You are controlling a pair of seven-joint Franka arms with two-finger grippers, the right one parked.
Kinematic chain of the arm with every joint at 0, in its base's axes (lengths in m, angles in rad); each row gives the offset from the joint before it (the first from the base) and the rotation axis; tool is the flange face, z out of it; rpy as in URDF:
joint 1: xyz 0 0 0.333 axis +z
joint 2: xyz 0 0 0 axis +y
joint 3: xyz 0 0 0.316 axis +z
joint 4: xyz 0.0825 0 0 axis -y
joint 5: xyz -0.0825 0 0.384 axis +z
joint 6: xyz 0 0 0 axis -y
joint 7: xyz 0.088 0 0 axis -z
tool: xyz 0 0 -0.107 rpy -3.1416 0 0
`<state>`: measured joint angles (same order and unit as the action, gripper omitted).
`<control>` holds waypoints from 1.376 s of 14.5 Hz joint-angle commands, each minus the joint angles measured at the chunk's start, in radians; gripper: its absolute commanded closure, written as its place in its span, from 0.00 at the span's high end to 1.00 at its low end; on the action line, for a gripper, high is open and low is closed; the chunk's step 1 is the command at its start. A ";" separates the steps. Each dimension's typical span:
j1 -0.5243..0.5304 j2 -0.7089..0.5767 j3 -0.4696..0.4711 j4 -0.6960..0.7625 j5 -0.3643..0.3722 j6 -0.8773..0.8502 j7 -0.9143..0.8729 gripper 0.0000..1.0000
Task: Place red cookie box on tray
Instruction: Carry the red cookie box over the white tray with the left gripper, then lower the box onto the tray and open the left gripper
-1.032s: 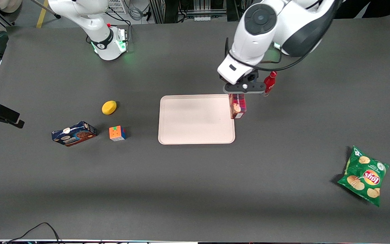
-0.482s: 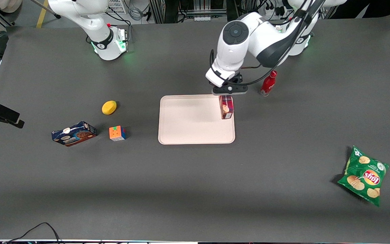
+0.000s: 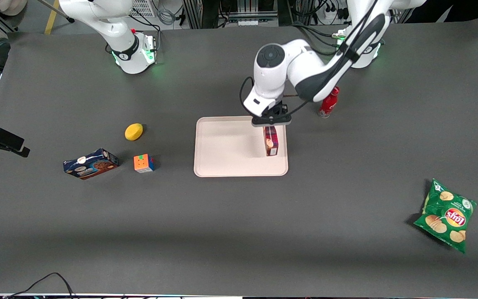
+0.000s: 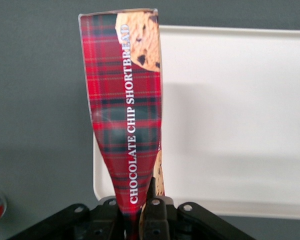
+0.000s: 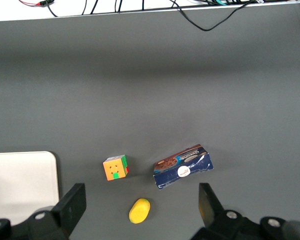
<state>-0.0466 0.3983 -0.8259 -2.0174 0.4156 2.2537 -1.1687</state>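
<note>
While hanging above the tray, my gripper has its fingers closed tight on one end of the red cookie box, and the box dangles upright from them over the tray's edge toward the working arm's end, just inside the rim. Tray: flat, matte, pale pinkish cream, rounded corners, low rim. Box: slim cardboard, red plaid, cookie print.

Going left to right from the front, all placed against the tray: blue cookie box, yellow lemon-shaped thing and colour cube lie toward the parked arm's end; glossy red bottle stands near the tray's corner toward the working arm's end; crinkly green chip bag well apart at that end.

Only my wrist view reads the box lettering, "CHOCOLATE CHIP SHORTBREAD", and shows my black fingers pinching it. Only the front view shows the chip bag.
</note>
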 commanded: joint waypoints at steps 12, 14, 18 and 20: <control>-0.007 0.246 0.028 0.101 0.267 0.012 -0.083 0.15; -0.009 0.252 0.039 0.100 0.269 0.032 -0.083 0.16; -0.009 0.281 0.056 0.123 0.269 0.044 -0.078 0.76; -0.009 0.281 0.060 0.124 0.269 0.043 -0.075 1.00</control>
<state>-0.0448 0.6590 -0.7737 -1.9221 0.6574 2.2937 -1.2243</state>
